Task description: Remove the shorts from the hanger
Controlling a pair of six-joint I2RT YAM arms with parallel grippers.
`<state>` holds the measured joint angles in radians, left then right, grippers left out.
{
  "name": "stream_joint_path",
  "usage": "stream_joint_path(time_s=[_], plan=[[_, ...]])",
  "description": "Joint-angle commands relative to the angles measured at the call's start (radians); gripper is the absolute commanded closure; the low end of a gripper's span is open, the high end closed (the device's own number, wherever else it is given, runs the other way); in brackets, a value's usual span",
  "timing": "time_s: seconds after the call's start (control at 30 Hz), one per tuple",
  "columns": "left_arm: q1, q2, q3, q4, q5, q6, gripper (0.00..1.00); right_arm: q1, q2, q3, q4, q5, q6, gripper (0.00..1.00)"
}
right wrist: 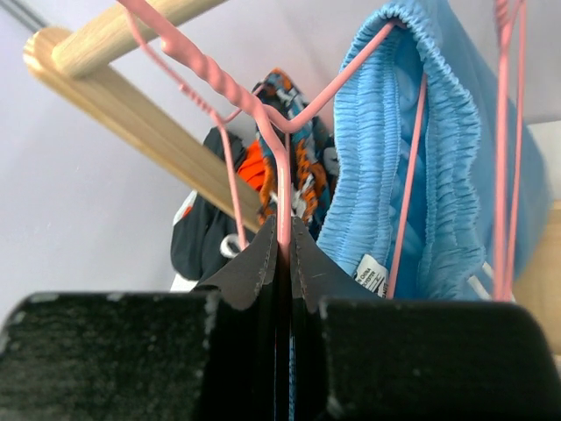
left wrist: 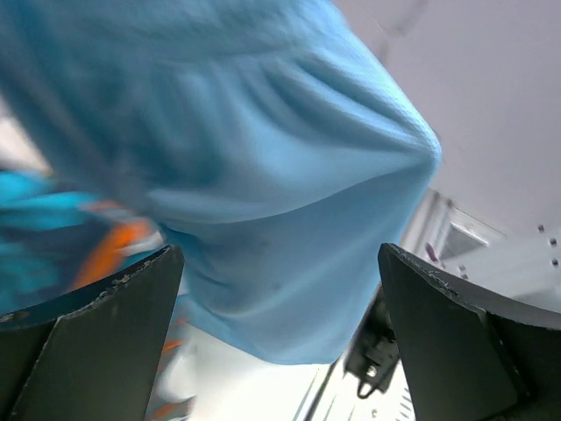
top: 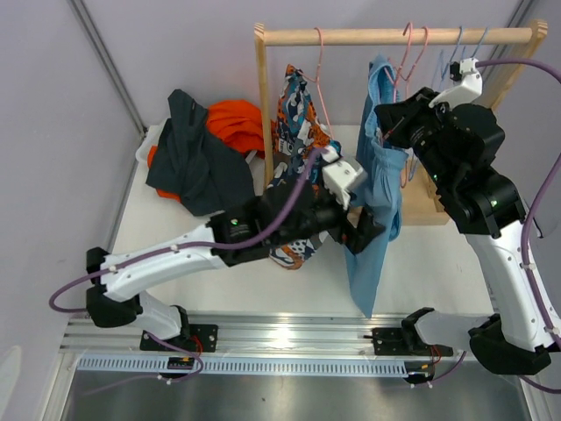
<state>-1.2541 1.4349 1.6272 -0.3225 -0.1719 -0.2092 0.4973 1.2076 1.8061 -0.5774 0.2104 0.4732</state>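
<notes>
Wide-open left fingers flanking hanging light blue shorts, right fingers clamped tight on pink hanger beneath wooden rail

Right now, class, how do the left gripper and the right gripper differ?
The left gripper is open; the right gripper is shut. The left gripper straddles the blue shorts without clamping them; the right gripper pinches the pink hanger. The left gripper sits low on the shorts, the right gripper high near the rail. Both have black fingers.
</notes>
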Motion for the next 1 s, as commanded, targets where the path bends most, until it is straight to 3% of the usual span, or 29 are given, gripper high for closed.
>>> stream_joint_path(time_s=[0.0, 0.3, 0.37, 0.47, 0.57, 0.6, 0.7, 0.83, 0.97], plan=[[-0.05, 0.028, 0.042, 0.123, 0.032, -0.002, 0.01, 0.035, -0.042, -0.001, 0.067, 0.043, 0.018, 1.0], [-0.087, 0.094, 0.031, 0.174, 0.042, -0.03, 0.01, 0.038, -0.092, -0.025, 0.07, 0.047, 0.024, 1.0], [-0.088, 0.102, 0.011, 0.186, 0.019, -0.032, 0.1, 0.038, -0.101, -0.024, 0.071, 0.041, 0.034, 1.0], [-0.088, 0.116, -0.009, 0.2, -0.003, -0.026, 0.12, 0.038, -0.115, -0.021, 0.067, 0.041, 0.045, 1.0], [-0.088, 0.14, -0.029, 0.221, -0.014, -0.024, 0.34, 0.038, -0.126, -0.014, 0.057, 0.055, 0.047, 1.0], [-0.088, 0.147, -0.03, 0.227, -0.014, -0.028, 0.63, 0.038, -0.129, -0.013, 0.054, 0.058, 0.047, 1.0], [-0.091, 0.159, -0.043, 0.226, -0.015, -0.053, 1.0, 0.038, -0.125, -0.001, 0.047, 0.063, 0.041, 1.0], [-0.142, 0.095, -0.133, 0.261, -0.058, -0.059, 1.0, 0.04, -0.103, 0.028, 0.039, 0.069, 0.022, 1.0], [-0.244, -0.007, -0.323, 0.31, -0.164, -0.084, 1.0, 0.032, -0.062, 0.102, 0.016, 0.099, -0.018, 1.0]])
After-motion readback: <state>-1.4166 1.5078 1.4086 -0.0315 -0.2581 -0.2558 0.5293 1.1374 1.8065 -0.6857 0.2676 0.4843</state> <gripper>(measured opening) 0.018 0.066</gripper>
